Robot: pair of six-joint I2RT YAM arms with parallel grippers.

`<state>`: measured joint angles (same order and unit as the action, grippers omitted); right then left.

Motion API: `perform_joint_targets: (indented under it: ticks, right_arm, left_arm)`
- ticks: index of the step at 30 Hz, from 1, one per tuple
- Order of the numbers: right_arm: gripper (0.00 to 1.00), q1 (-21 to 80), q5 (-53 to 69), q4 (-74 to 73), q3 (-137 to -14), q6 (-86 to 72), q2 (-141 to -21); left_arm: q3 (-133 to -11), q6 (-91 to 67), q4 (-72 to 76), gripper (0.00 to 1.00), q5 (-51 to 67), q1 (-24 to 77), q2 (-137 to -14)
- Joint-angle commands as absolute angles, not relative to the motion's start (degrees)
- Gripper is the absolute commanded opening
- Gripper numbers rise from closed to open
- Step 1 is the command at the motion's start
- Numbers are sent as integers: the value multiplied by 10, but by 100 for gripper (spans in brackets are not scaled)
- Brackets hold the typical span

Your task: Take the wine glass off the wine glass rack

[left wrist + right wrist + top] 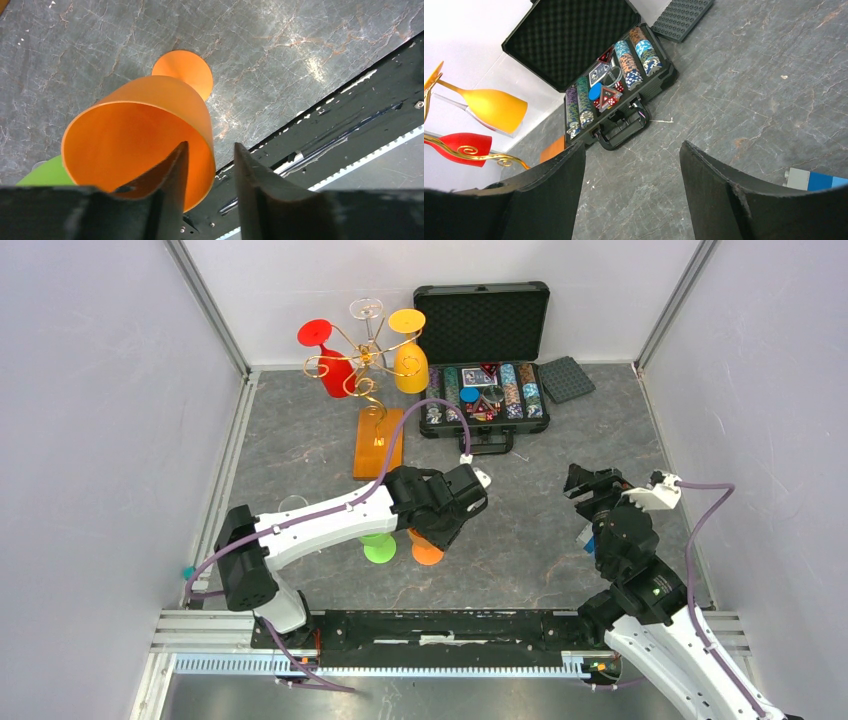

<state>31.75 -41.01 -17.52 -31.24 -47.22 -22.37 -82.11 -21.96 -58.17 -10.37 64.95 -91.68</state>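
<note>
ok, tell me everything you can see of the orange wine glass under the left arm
The orange wine glass looks like smooth opaque plastic: wide bowl, round flat foot, stem hidden behind the bowl. It appears to stand upright on its foot on the grey marbled table, near the arm bases. The left claw straddles the bowl's rim, one finger inside, one outside, a gap showing on the outer side. A green glass stands beside it; whether they touch cannot be told.

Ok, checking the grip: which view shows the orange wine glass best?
Left wrist: the orange wine glass is close up, bowl, rim and foot visible. Top external shows only its foot beneath the left arm. Right wrist shows none of it.
</note>
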Motion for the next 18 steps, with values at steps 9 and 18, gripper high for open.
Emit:
perform_joint_targets:
  ticks: [9, 18]
  right_arm:
    - [74, 317, -414, -175, -309, -490, -208]
    - [73, 317, -409, -178, -299, -500, -199]
  left_arm:
    - [-911, -152, -531, 74, -108, 645, -826]
    - [-963, -132, -413, 100, -92, 518, -750]
